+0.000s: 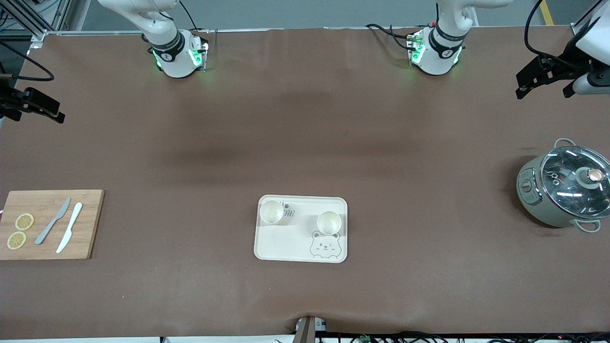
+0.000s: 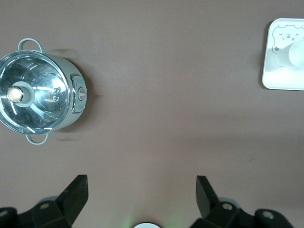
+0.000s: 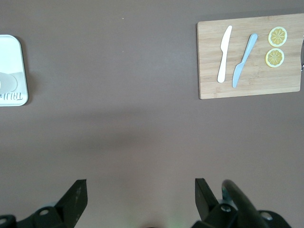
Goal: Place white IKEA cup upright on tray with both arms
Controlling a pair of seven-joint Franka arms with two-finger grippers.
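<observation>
The tray [image 1: 301, 238] lies on the brown table [image 1: 305, 143], midway between the two ends and toward the front camera; two white cups stand upright on it, mouths up. One cup [image 1: 271, 212] sits in the tray corner farther from the camera, toward the right arm's end, partly over the printed lettering; the other cup [image 1: 329, 222] stands just above the bear face [image 1: 325, 245], toward the left arm's end; the two cups are apart from each other.

The left gripper [image 2: 142, 190] hangs over bare table at the left arm's end, its fingers spread wide and holding nothing; the left wrist view shows both dark fingertips [image 2: 76, 190] apart with only tablecloth between them. The pot [image 1: 564, 186] with its glass lid stands near that end, and the gripper is not touching it.

The right gripper [image 3: 141, 192] hangs over bare table at the right arm's end, likewise spread open and empty; both arms wait, well apart from the tray.

A cutting board [image 1: 50, 224] lies at the right arm's end, toward the camera; on it rest a grey knife [image 1: 53, 220] and a white knife [image 1: 70, 227] side by side, and two lemon slices [image 1: 24, 221] beside them, one nearer the camera than the other.
</observation>
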